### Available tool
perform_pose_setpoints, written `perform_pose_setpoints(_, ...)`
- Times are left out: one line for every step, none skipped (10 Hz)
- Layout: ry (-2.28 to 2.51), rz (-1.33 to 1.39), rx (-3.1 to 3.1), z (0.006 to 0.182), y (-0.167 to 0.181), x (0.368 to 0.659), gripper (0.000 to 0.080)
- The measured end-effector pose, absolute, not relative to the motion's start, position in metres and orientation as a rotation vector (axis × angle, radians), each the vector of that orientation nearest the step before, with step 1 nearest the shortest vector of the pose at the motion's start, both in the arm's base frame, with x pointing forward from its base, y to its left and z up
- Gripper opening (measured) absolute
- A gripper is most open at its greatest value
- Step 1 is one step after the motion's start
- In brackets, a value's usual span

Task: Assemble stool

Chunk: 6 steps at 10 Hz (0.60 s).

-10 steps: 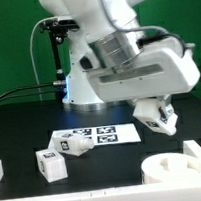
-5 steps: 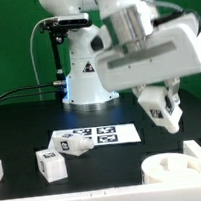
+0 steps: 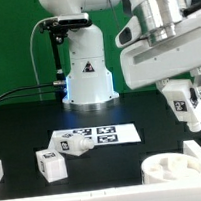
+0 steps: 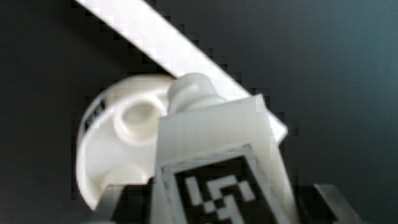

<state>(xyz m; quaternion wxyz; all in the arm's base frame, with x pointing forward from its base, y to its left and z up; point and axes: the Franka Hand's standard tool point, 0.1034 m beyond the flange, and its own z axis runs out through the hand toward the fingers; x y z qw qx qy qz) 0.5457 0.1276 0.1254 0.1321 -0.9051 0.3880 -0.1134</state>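
Gripper (image 3: 190,97): jaws clamped on a tagged stool leg (image 3: 195,112), which hung clear of the table (image 3: 21,127) at the exterior view's right.
Held leg, long axis: ran outward from the fingers, tilted off vertical, with the free end lowest; the tag faced the wrist camera.
Seat disc (image 3: 182,166): lay on the table below the held leg, slightly to the exterior view's left and apart from it; the wrist view showed a socket hole just left of the leg's tip.
Deciding relation (judged): seat lay beneath the fingers; leg axis probably needed righting over a socket before descent.
Outlying parts: loose leg (image 3: 51,164) and second loose leg (image 3: 73,144) lay by the marker board (image 3: 107,135), well apart from the gripper.
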Motion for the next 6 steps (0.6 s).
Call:
perform_pose_setpoints(1.071, -0.372, -2.660, 0.127, 0.130, 0.549, 0.0320)
perform_pose_setpoints(1.021, -0.405, -2.697, 0.126, 0.120, 0.552, 0.0320)
perform_pose_setpoints(0.949, -0.450, -2.738, 0.125, 0.106, 0.557, 0.0320)
perform_pose_setpoints(0.916, -0.471, -2.759, 0.125, 0.089, 0.565, 0.0320)
perform_pose_setpoints(0.921, -0.477, -2.756, 0.125, 0.085, 0.568, 0.0320)
perform_pose_setpoints(0.918, -0.476, -2.758, 0.125, 0.086, 0.567, 0.0320)
